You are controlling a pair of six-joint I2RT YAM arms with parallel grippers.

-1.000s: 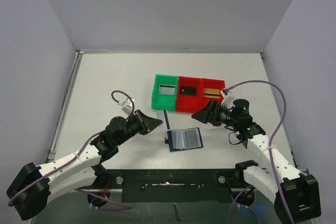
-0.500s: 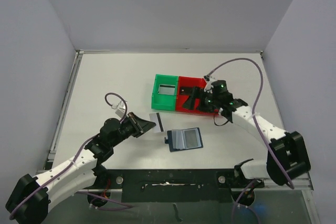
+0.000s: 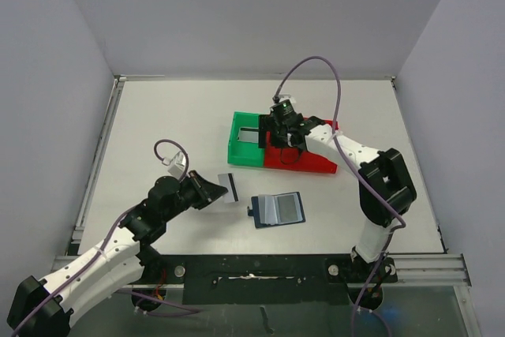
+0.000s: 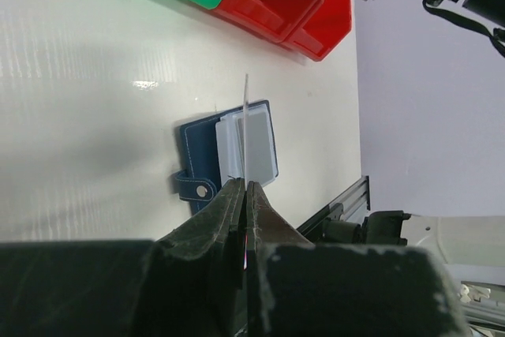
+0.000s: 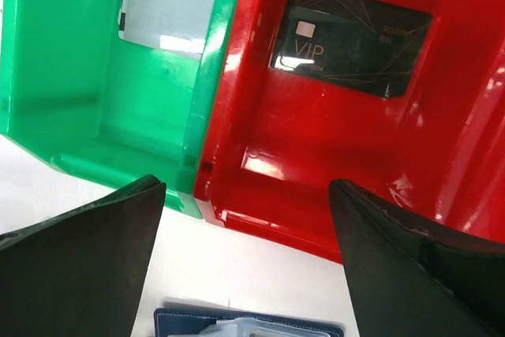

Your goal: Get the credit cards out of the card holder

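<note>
Pinching a card (image 4: 246, 128) by one long edge, the left gripper (image 4: 245, 189) is clamped tight on it, edge-on above the table (image 3: 158, 124). That grip leaves most of the card free to be laid down flat. It hangs just left of the card holder (image 3: 278, 208), which lies open, its clear pockets looking empty from above. The right gripper (image 5: 245, 187) is spread wide with nothing in it, over the wall between the green tray (image 5: 55, 76) and the red tray (image 5: 316, 140). A silver card (image 5: 170, 9) lies in the green one and a black card (image 5: 351, 41) in the red. The right arm crosses the red tray, so that side looks crowded. Bare table runs from the held card to the green tray's near wall — the edge to clear.
</note>
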